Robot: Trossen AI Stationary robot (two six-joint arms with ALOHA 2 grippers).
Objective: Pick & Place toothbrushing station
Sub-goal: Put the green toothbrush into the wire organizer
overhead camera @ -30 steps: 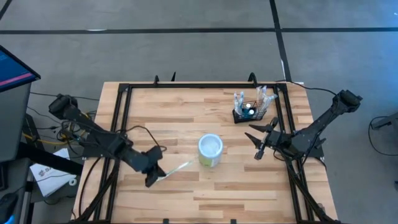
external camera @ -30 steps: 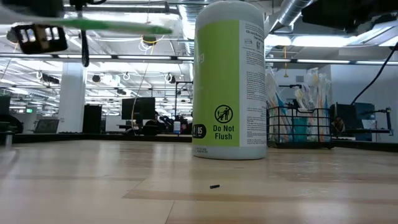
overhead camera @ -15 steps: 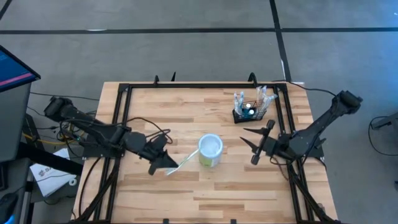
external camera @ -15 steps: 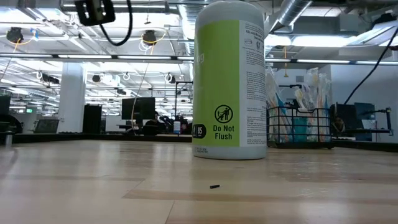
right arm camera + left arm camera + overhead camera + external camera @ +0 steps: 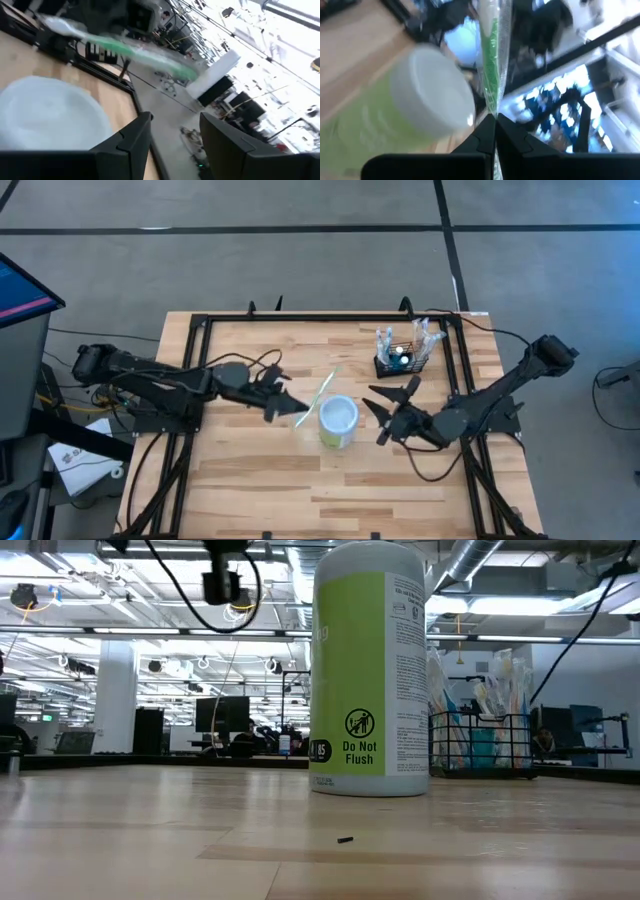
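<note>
Tool on left arm (image 5: pixel 292 408) is clamped tight on a wrapped green toothbrush (image 5: pixel 322 387), held up in the air just left of the white-and-green canister (image 5: pixel 338 422). In left wrist view the fingers (image 5: pixel 485 140) meet on the brush's lower end (image 5: pixel 492 60), clear wrapper around it, canister lid (image 5: pixel 432 95) close by. Brush angles up and away from the tool, tip above the canister's far-left edge.

Right tool (image 5: pixel 392 412) sits just right of the canister, fingers spread wide, nothing btwn them. Right wrist view: both fingers (image 5: pixel 132 135) apart, canister lid (image 5: pixel 50 110) in front, brush (image 5: pixel 125 50) hanging beyond it.

Canister stands upright mid-table (image 5: pixel 270 500); low view shows its green label (image 5: pixel 365 670).

Toothbrushing station (image 5: pixel 403 359), small black mesh basket w/ wrapped brushes standing in it, sits near the table's far right corner, behind the right tool and apart from both. Low view has it (image 5: pixel 480 745) right of the canister.
</note>
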